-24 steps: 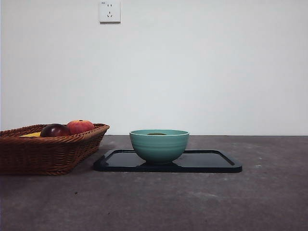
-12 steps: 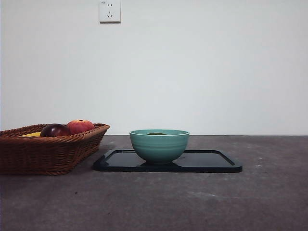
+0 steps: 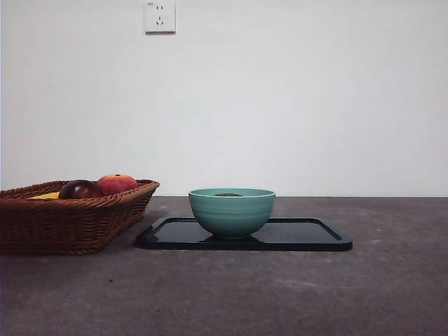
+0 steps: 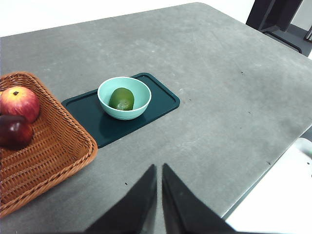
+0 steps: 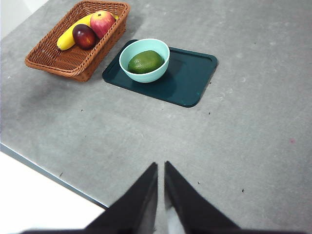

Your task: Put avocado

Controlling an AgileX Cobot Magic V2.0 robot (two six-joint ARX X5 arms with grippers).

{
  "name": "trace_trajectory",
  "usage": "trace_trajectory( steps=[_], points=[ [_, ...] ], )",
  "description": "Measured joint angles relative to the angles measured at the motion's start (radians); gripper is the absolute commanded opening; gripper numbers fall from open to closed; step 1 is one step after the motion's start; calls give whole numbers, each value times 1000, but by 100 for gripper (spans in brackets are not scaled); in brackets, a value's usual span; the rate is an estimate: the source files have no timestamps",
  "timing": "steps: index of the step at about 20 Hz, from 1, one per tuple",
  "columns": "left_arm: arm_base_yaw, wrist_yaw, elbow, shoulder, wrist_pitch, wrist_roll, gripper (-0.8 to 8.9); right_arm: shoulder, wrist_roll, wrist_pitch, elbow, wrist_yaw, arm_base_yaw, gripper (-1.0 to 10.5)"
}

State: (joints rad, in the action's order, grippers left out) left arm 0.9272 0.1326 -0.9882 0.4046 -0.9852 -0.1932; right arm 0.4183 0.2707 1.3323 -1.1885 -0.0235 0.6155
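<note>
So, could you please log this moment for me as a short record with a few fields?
avocado: lying inside the bowl
bowl: pale green, upright on the tray
tray: dark, flat on the table, beside the basket
basket: wicker, holds a banana, a maroon fruit and a red-orange fruit
left hand: shut, empty, raised clear of the table
right hand: shut, empty, raised clear of the table

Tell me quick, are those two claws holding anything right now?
Left gripper: shut, holding nothing, raised above the table.
Right gripper: shut, holding nothing, also raised above the table.
</note>
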Motion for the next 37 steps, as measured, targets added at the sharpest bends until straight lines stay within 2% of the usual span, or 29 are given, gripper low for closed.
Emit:
trace_trajectory(
  steps=[5, 7, 10, 13, 15, 17, 20, 24, 27, 30, 37],
  points=[
    [0, 0, 0, 0, 0, 0, 15, 0, 0, 0, 0, 0, 0, 19],
    [-32, 0, 0, -9, 0, 0, 15, 0, 0, 0, 0, 0, 0, 19],
    [-200, 0, 0, -11, 0, 0, 15, 0, 0, 0, 0, 0, 0, 19],
    [-446, 0, 21, -11, 2, 0, 15, 0, 0, 0, 0, -2, 0, 19],
    [-595, 2, 47, -12, 17, 29, 15, 0, 0, 0, 0, -2, 0, 19],
    [-698, 3, 101, -26, 95, 84, 15, 0, 0, 0, 0, -2, 0, 19],
    [-809, -31, 291, -79, 333, 170, 15, 0, 0, 0, 0, -2, 0, 19],
    [-846, -55, 603, -193, 630, 182, 15, 0, 0, 0, 0, -2, 0, 19],
    [-850, -85, 795, -290, 789, 132, 15, 0, 0, 0, 0, -2, 0, 19],
    [-859, -89, 876, -360, 800, 72, 15, 0, 0, 0, 0, -2, 0, 19],
    [-866, -113, 941, -381, 809, 63, 15, 0, 0, 0, 0, -2, 0, 19]
  ],
)
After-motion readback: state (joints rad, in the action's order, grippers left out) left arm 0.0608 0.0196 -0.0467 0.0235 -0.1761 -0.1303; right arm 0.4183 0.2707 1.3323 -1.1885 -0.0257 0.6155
